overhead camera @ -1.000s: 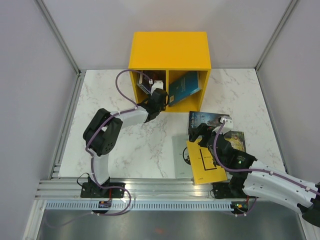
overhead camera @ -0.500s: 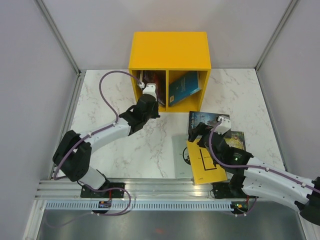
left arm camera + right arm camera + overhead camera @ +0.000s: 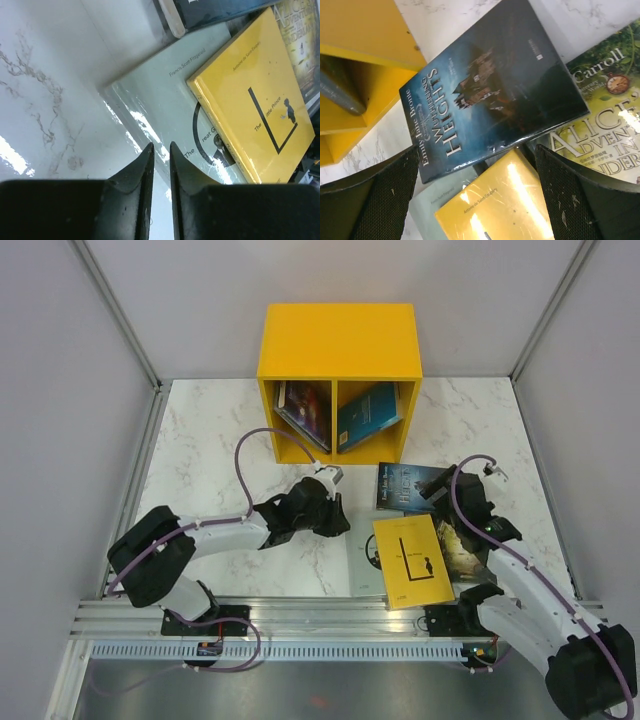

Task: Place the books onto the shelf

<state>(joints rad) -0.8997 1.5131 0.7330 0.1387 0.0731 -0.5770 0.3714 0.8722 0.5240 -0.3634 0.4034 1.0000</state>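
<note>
Books (image 3: 305,412) inside yellow shelf (image 3: 340,340)

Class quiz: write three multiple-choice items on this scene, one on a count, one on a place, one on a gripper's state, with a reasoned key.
1. How many books lie on the white marble table, outside the bright yellow box shelf? A) two B) four C) six
2. The plain yellow paperback lies: A) on a pale grey-green paperback B) inside the shelf C) between gripper fingers
3. The right gripper is: A) wide open, empty B) shut on the yellow paperback C) shut on the shelf
Key: 1 B: the yellow and pale paperbacks, a dark blue book and a green book. 2 A: the pale cover sticks out beneath it. 3 A: its fingers stand wide apart, gripping nothing.
</note>
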